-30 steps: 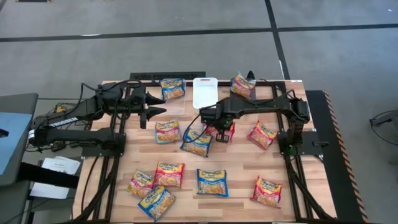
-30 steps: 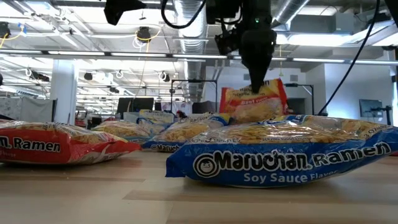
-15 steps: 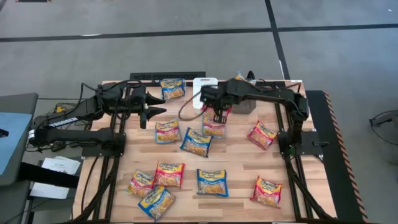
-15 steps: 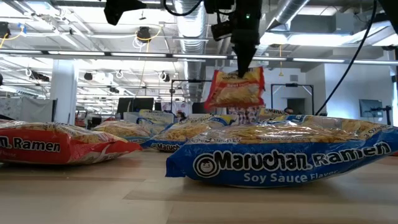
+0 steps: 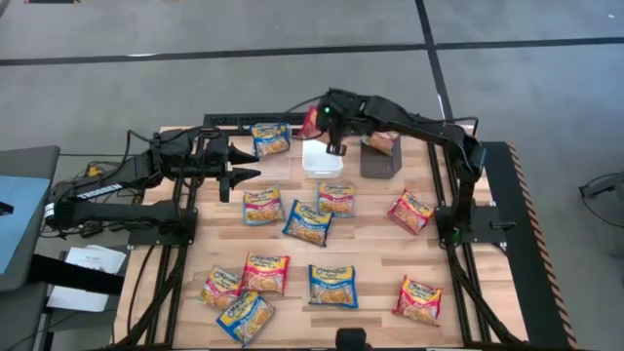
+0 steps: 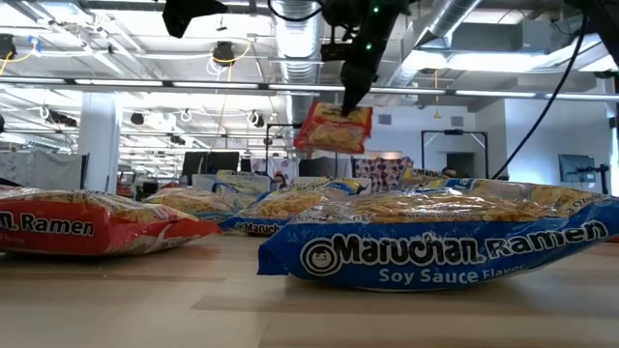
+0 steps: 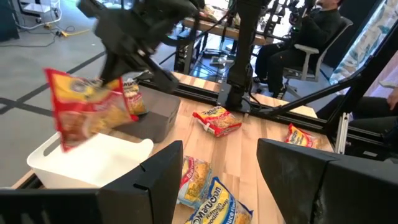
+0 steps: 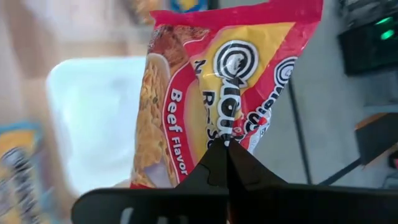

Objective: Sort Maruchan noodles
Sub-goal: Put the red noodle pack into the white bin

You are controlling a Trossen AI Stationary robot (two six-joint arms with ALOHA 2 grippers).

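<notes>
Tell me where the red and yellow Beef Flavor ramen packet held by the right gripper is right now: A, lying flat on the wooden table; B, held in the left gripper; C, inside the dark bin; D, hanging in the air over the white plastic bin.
D: the right gripper is shut on the red and yellow Beef Flavor ramen packet, which hangs clear of the table above the white plastic bin; the right wrist view shows the bin below it.

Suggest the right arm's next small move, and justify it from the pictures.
Probably lower and release: the right hand is shut on the red packet, which hangs above the white bin, so dropping it there seems likely.
</notes>
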